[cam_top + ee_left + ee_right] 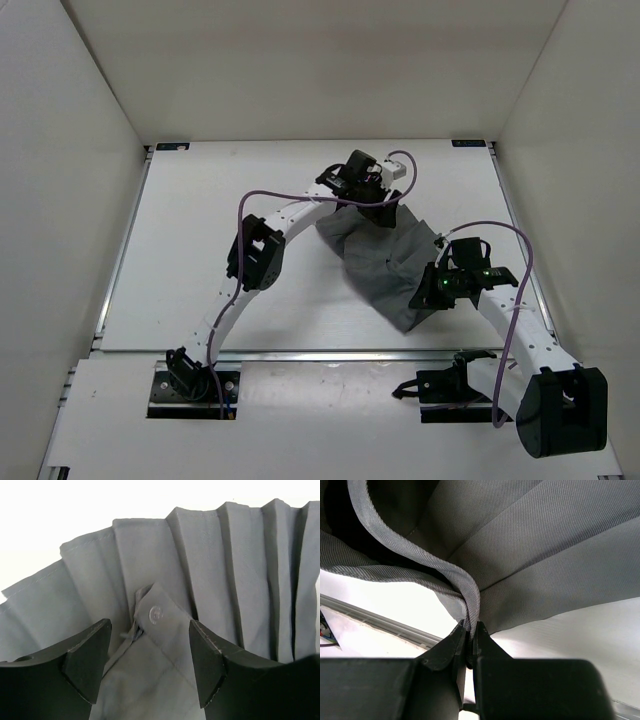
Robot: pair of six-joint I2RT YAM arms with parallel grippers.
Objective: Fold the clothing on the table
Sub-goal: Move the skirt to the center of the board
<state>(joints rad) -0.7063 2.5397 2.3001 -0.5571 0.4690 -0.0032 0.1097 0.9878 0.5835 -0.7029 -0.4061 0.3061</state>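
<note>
Top external: grey clothing (385, 265) lies on table (220, 200), right of centre. Long axis runs diagonally, far-centre to near-right.
L gripper (358, 182): over far end of clothing. Jaws spread, nothing clamped.
L wrist: button (156, 613) on a flap sits betw. the two fingers. Cloth is directly under jaws, pleats fan out beyond.
R gripper (432, 290): at near-right corner, clenched on the hem, which rises out of jaws in R wrist view.
Next move (est.): L arm nearer far end, prob. just drop + close on flap. R already has its corner.
</note>
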